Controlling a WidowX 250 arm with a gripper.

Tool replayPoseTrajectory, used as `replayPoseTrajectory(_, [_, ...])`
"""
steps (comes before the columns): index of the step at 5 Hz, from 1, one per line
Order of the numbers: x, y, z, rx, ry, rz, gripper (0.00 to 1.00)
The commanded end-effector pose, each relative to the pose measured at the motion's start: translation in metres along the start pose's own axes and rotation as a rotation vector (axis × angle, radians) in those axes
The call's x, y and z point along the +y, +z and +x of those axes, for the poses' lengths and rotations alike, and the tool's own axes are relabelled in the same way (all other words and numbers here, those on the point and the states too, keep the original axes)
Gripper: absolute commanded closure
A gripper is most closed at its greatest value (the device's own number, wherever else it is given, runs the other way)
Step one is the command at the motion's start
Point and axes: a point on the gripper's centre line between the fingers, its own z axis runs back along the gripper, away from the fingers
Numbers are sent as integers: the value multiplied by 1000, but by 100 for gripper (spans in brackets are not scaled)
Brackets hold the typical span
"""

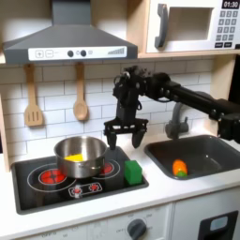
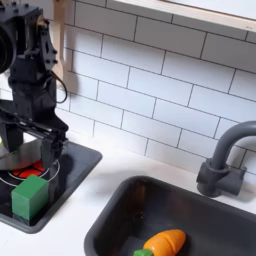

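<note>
My gripper (image 1: 125, 139) hangs open over the right side of the black stove (image 1: 37, 192), nothing between its fingers. Just below and in front of it a green block (image 1: 133, 172) stands on the stove's right front corner. To the first exterior view's left of the gripper sits a silver pot (image 1: 82, 156) with a yellow item (image 1: 72, 157) inside. In the second exterior view the open gripper (image 2: 30, 150) is straight above the green block (image 2: 30, 197), apart from it. An orange carrot (image 1: 179, 168) lies in the sink (image 1: 211, 150), also seen as the carrot (image 2: 163, 242).
A grey faucet (image 2: 225, 160) stands behind the sink (image 2: 130, 205). A wooden spatula (image 1: 33, 108) and a wooden spoon (image 1: 81, 98) hang on the tiled wall. Overhead are a range hood (image 1: 70, 42) and a microwave (image 1: 197, 25).
</note>
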Motion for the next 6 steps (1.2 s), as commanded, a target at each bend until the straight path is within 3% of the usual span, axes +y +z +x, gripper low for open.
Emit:
replayPoseTrajectory(1, [27, 2, 17, -37, 39, 47, 0])
replayPoseTrajectory(4, [57, -2, 25, -46, 88, 94, 0])
replayPoseTrajectory(6, [77, -10, 17, -24, 133, 118, 0])
